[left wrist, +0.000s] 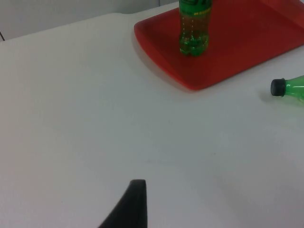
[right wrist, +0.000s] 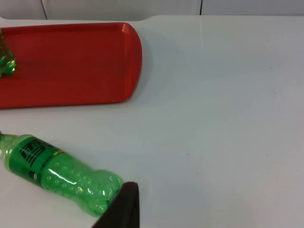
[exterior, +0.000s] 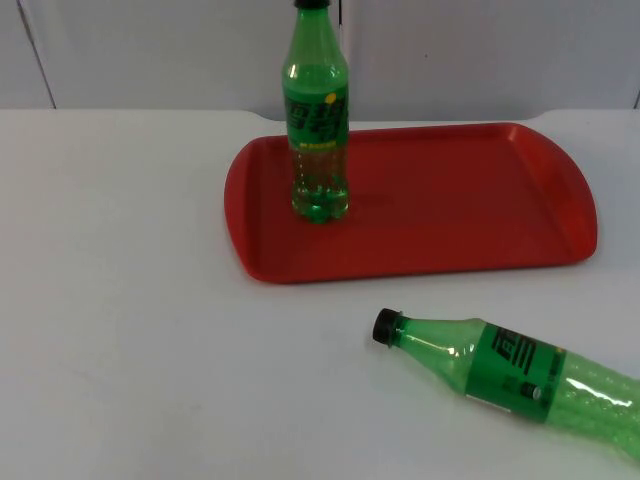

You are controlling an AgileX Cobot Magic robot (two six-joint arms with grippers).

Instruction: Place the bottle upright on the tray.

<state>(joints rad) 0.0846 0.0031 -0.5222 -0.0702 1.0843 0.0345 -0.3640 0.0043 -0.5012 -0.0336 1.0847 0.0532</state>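
Note:
A red tray [exterior: 470, 200] lies at the back of the white table. One green bottle [exterior: 318, 120] with a black cap stands upright on the tray's left part. A second green bottle [exterior: 510, 375] lies on its side on the table in front of the tray, at the right, with its black cap pointing left. In the left wrist view the tray [left wrist: 237, 47], the standing bottle [left wrist: 194, 28] and the lying bottle's cap end [left wrist: 287, 88] are far from my left gripper [left wrist: 130, 209]. My right gripper [right wrist: 121, 209] hovers close to the base of the lying bottle [right wrist: 57, 173].
The grey partition wall [exterior: 150, 50] closes off the table at the back. White table top [exterior: 120, 300] stretches to the left of the tray and in front of it. The tray's right part [right wrist: 71, 61] carries nothing.

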